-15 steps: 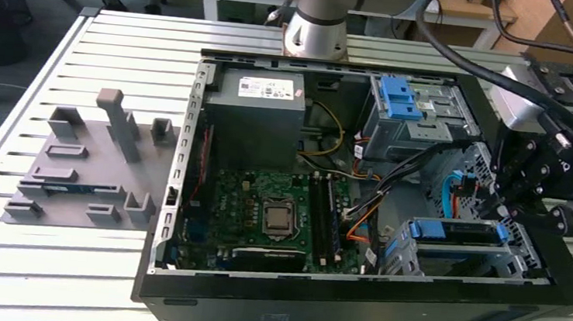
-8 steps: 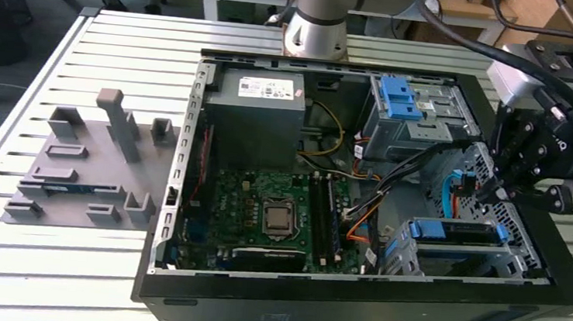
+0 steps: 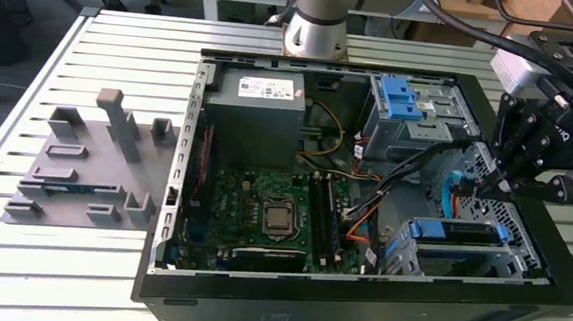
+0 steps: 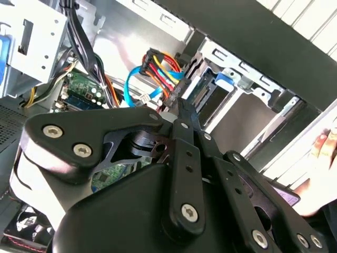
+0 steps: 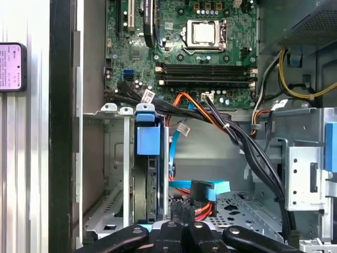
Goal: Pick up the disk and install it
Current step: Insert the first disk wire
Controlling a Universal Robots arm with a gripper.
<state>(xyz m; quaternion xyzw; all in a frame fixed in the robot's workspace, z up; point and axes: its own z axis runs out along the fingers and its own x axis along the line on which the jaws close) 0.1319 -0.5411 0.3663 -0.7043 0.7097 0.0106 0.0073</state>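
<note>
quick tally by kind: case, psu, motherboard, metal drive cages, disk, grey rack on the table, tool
case: 1
psu: 1
motherboard: 1
cages: 2
disk: 1
rack: 1
tool: 1
total: 8

Disk (image 3: 454, 232) mostly sunk in its bay near the tabletop's front edge, only blue bracket and a sliver of silver showing; in the first wrist view (image 5: 147, 174) seen edge-on, label hidden. Gripper (image 3: 499, 181) cut off by the exterior view's right edge, fingertips too dark and small to judge. Hand (image 4: 322, 150) clipped at the second wrist view's border.
</note>
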